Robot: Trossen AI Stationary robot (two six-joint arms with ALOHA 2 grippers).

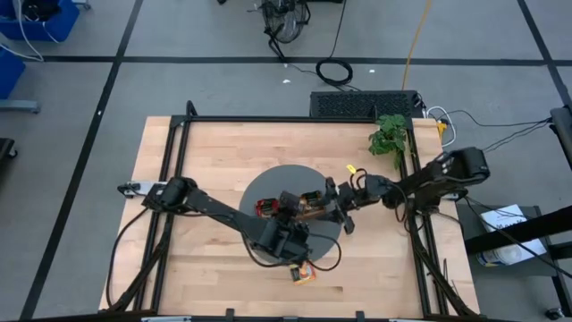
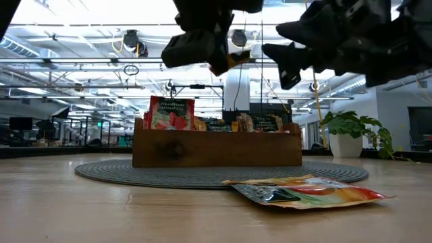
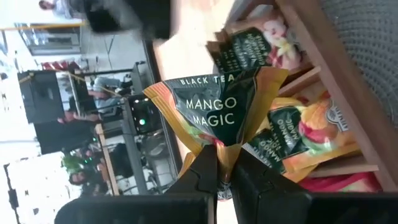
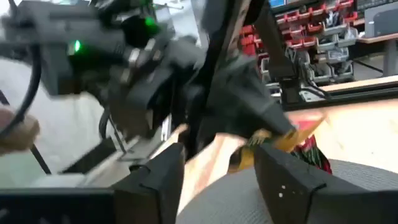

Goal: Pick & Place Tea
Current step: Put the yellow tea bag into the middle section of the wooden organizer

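- A pale wooden tabletop [image 1: 223,143] stands on a grey floor crossed by dark lines; in the low view an open workshop with ceiling lights and shelving stretches behind it.
- The left tool [image 3: 225,180] hangs above the near part of the round grey woven mat [image 1: 268,183], its two dark fingers [image 3: 202,177] pressed together on the lower edge of an orange-yellow square tea packet printed "Black Tea Mango Magic" [image 3: 214,115].
- That pinched packet is off the tabletop, just over the brown three-compartment wooden tray [image 2: 216,148] as the left wrist view shows it.
- In the tray more packets stand on edge: red ones [image 2: 171,113] at one end, dark-printed and orange-yellow ones [image 2: 260,123] along the rest.
- The right tool [image 4: 214,171] hovers beside the tray at the mat's right side, close to the left arm, its fingers [image 4: 155,180] spread apart with nothing between them.
- Another orange-yellow packet with a dark panel [image 2: 310,192] lies flat on the tabletop just off the mat's near edge; it also shows in the high view [image 1: 304,275].
- A small green potted plant [image 1: 390,136] sits near the tabletop's far right corner, well apart from the mat.
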